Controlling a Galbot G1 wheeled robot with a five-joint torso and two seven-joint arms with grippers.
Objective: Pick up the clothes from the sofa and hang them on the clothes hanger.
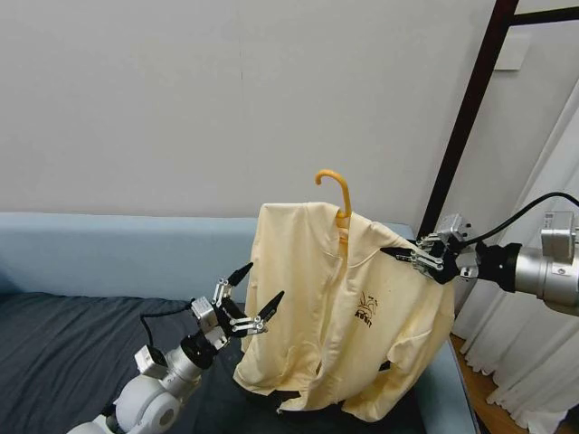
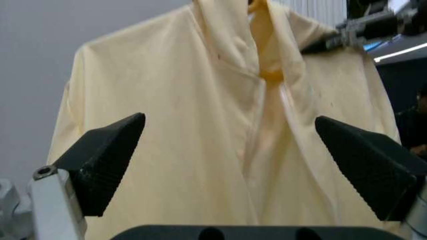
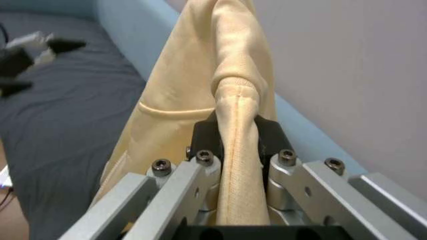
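A pale yellow hooded garment (image 1: 335, 312) hangs on an orange hanger (image 1: 335, 188), held up above the sofa (image 1: 109, 262). My right gripper (image 1: 407, 256) is shut on the garment's shoulder edge; in the right wrist view the black pads (image 3: 267, 136) pinch a fold of yellow cloth (image 3: 237, 125). My left gripper (image 1: 256, 303) stands open just left of the garment's lower side, not touching it. In the left wrist view its two black fingertips (image 2: 107, 160) frame the garment (image 2: 220, 115), spread wide apart with the cloth beyond them.
A dark grey cover (image 1: 72, 353) lies on the light blue sofa seat under the garment. A black rack post (image 1: 466, 117) slants up behind my right arm. White curtains (image 1: 534, 362) hang at the right edge. A plain wall is behind.
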